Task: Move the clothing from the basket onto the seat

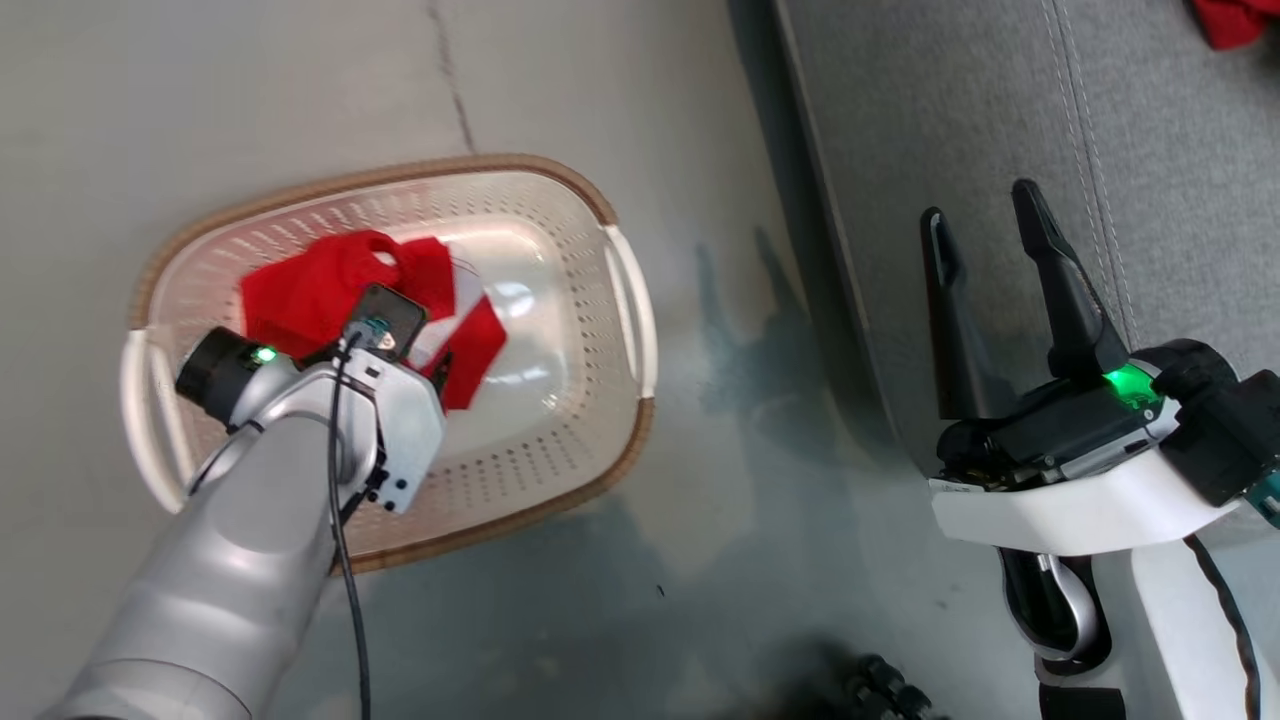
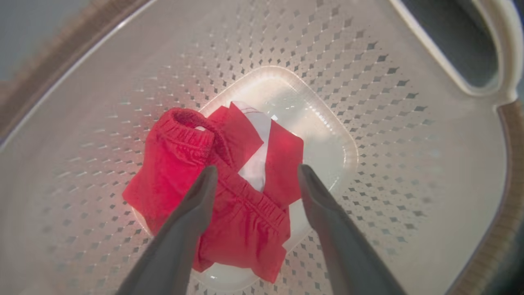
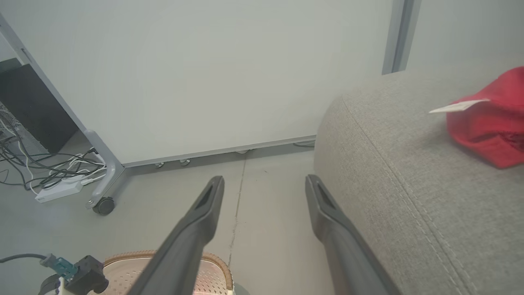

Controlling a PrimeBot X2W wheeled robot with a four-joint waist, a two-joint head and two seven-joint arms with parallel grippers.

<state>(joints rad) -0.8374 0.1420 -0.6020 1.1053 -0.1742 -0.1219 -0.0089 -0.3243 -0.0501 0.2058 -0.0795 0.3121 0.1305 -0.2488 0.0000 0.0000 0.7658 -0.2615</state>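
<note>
Left gripper point(image 2: 257, 170), fingers spread wide and holding nothing, is poised over the red clothing point(image 2: 241, 221) bunched on the floor of the basket point(image 2: 368, 123), the heap centred between its tips. A shallow close might pinch one loose fold, which could slip free. Farther off, the right gripper point(image 1: 982, 205) hovers open at the edge of the grey seat point(image 1: 1000, 120).

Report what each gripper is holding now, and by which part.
Nothing is held. The left gripper stands open over the clothing in the basket, not closed on it; the right gripper is open and empty by the seat.
</note>
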